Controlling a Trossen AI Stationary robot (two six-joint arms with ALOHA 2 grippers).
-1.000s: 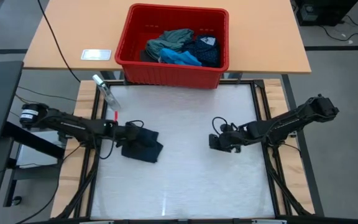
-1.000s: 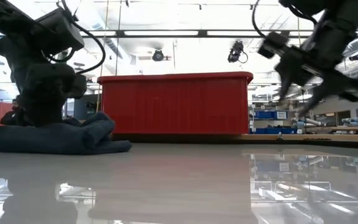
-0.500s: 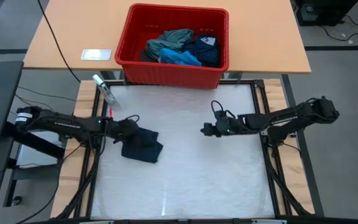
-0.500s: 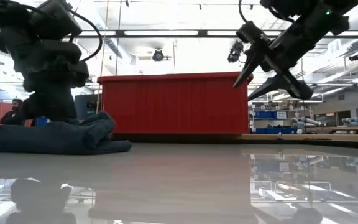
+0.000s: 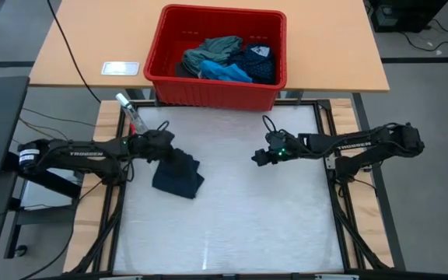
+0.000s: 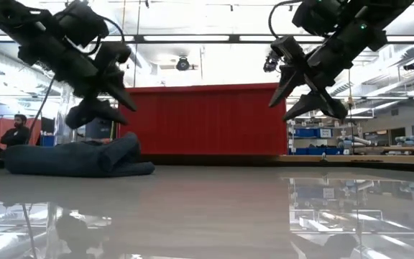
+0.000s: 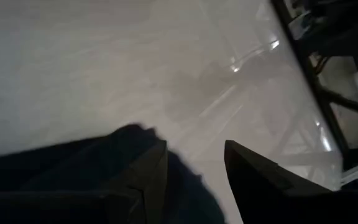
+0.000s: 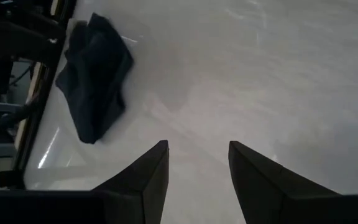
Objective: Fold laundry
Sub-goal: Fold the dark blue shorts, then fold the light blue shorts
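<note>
Left pincer (image 5: 164,140) is hovering spread, empty, just above the navy garment's (image 5: 177,177) far edge; right pincer (image 5: 260,158) is idling spread mid-bench.

Bright overhead light glares on the glossy table (image 6: 214,208).

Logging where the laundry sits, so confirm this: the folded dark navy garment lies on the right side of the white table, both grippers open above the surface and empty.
One error: the dark navy garment lies on the table's left side, beside the left gripper, as the high view shows. The rest holds: the left gripper and the right gripper are open, raised and empty.
</note>
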